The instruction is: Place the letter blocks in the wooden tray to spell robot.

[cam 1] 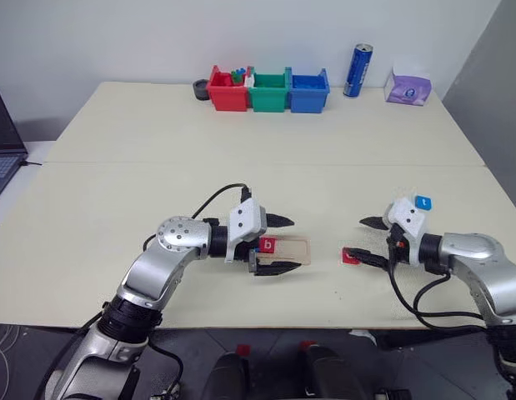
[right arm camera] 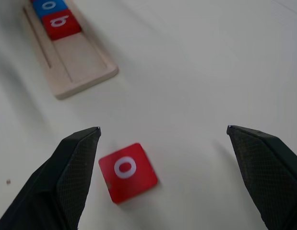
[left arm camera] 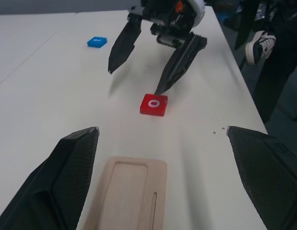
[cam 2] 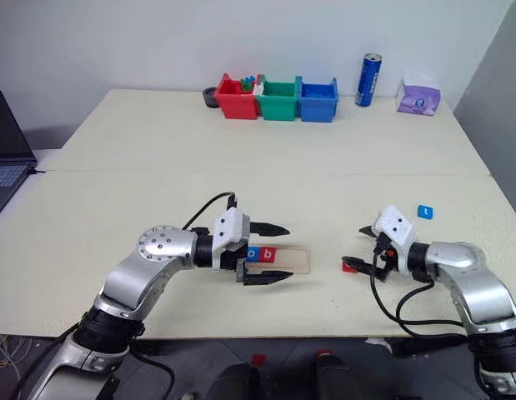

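Lying loose on the table just right of the wooden tray (cam 2: 278,258), the red o block (right arm camera: 127,172) is the piece most likely to cause trouble: it sits skewed between the spread fingers of the right gripper (cam 2: 364,247), close to one finger and far from the other, so a closing pinch could, I judge, catch a corner and spin or flick it away. The tray is shallow and looks light, so a tile pushed in at an angle might ride up on the rim or shove the tray along the table. The left gripper (cam 2: 270,252), jaws wide and holding nothing, straddles the tray and could knock it.

The blocks are small flat squares with white lowercase letters. A blue o block (right arm camera: 49,5) and a red b block (right arm camera: 61,23) sit side by side in the tray, with bare slot beyond them. A blue t block (cam 2: 424,212) lies further right, apart from the rest.
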{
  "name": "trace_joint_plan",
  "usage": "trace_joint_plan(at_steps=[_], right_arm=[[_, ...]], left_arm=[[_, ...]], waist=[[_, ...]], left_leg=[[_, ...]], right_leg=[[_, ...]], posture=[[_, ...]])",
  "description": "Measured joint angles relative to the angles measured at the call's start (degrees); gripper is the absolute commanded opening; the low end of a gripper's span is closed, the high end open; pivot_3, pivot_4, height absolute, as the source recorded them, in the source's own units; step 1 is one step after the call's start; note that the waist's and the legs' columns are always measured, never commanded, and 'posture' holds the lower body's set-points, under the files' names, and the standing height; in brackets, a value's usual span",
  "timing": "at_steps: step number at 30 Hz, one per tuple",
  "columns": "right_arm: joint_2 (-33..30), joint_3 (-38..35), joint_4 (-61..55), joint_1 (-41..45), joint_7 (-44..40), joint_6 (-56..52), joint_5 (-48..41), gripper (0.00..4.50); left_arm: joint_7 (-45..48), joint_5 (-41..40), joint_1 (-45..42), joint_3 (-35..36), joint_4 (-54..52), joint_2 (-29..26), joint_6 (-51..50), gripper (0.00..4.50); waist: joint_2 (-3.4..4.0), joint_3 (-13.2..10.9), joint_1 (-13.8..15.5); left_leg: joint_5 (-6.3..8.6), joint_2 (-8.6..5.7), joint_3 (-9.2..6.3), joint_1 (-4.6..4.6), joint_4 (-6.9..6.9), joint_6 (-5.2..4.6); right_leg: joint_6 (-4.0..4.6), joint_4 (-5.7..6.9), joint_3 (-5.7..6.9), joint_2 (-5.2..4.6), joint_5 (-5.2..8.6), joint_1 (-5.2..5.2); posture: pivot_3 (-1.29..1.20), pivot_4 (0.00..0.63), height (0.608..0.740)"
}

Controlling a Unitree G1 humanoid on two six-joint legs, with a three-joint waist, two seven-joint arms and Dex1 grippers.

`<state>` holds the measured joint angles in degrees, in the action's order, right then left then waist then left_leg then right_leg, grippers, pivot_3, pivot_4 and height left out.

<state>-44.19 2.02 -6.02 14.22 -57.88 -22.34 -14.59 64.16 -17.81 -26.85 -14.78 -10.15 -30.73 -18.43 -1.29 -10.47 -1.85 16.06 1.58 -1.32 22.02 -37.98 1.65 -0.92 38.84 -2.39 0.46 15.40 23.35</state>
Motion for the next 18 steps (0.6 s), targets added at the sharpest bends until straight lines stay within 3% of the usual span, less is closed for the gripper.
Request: trace_joint_plan(at_steps=[9,18], right_arm=[[0.2,2.7,8.3,2.0,-6.0,9.4,1.6,4.48],[1.4,5.1,11.5,2.4,-7.3,11.8,2.8,4.48]], left_arm=[[3.2,0.2,-0.3,-1.6,3.4,1.9,3.0,4.50],[5.4,1.2,-2.4,-2.9,6.9,3.0,6.0,4.50]], waist=[[0.00,0.0,0.1],[0.01,0.0,0.2]], left_leg=[[-0.01,0.00,-0.02,-0.04,-0.09,0.02],[-0.01,0.01,-0.04,-0.03,-0.10,0.02]], right_leg=[[0.03,0.12,-0.01,0.02,-0.01,-0.02],[0.06,0.13,-0.02,0.02,-0.03,-0.02]], posture=[[0.00,0.150,0.740],[0.00,0.150,0.740]])
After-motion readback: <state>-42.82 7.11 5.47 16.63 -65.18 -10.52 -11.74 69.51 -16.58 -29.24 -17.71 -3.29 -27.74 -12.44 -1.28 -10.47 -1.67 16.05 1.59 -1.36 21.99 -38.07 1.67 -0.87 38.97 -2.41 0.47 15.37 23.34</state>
